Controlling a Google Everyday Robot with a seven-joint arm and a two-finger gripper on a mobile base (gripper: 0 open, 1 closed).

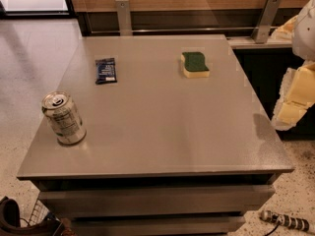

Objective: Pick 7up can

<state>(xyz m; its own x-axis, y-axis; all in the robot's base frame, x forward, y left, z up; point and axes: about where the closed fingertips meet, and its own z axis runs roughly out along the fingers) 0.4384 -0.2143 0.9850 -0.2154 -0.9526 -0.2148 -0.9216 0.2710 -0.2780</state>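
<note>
While gripper [295,100] hangs right, open: one 7up can [64,118], one packet [106,71], one sponge [195,64].

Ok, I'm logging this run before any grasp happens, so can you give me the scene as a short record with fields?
surface: grey table
target: 7up can, standing upright at the front left, close to the left edge
packet: dark blue packet, lying flat at the back left, apart from the can
sponge: green-and-yellow sponge, green side up, back, right of centre
gripper: gripper, beyond the table's right edge, far from the can, touching none of the three items
task status: can not yet picked
</note>
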